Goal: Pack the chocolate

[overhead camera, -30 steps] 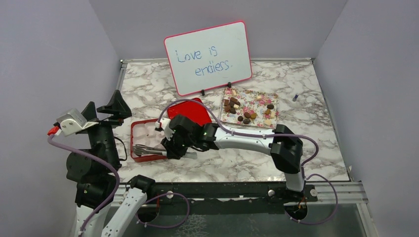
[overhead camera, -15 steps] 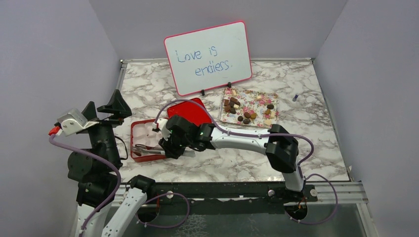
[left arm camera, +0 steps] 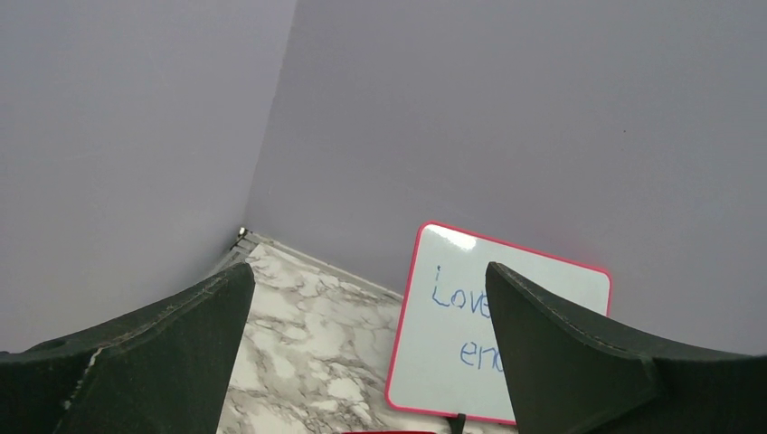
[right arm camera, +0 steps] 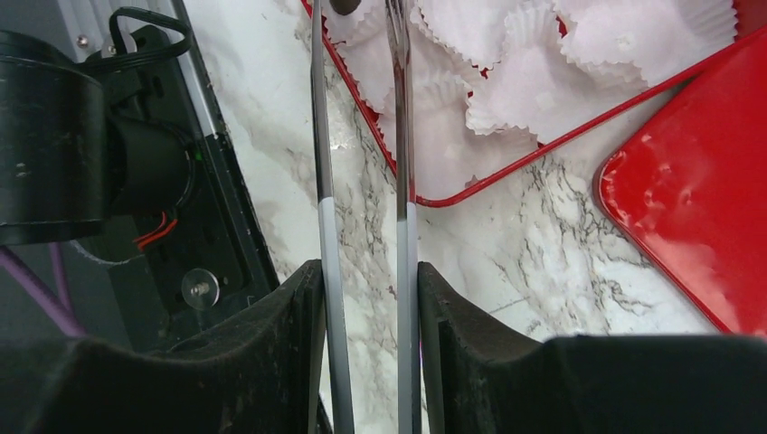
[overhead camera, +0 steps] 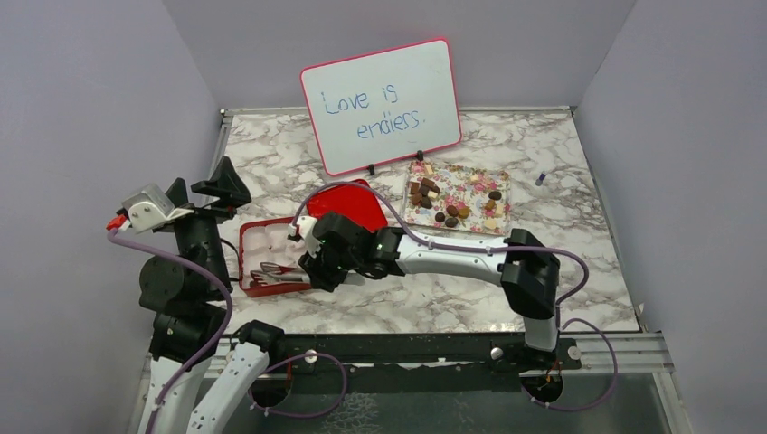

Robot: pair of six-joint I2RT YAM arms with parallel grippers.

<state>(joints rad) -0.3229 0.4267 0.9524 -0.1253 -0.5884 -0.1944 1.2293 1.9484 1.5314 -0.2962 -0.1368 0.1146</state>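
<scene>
Right tool [right arm camera: 366,282] grips tongs [right arm camera: 399,136] over red box [right arm camera: 543,150], holding no chocolate.

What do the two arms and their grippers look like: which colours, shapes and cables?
The left arm and right arm have white links and bulky black joints. A purple cable runs along each. The left gripper and right gripper have matte black, wedge-shaped fingers. A white housing with a red plug sits at the left wrist.

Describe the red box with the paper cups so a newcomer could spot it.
Find the whiteboard at the back of the marble table. In front of its left corner lie two red pieces; the box is the left one. Unlike the glossy lid beside it, it holds white frilled paper cups.
</scene>
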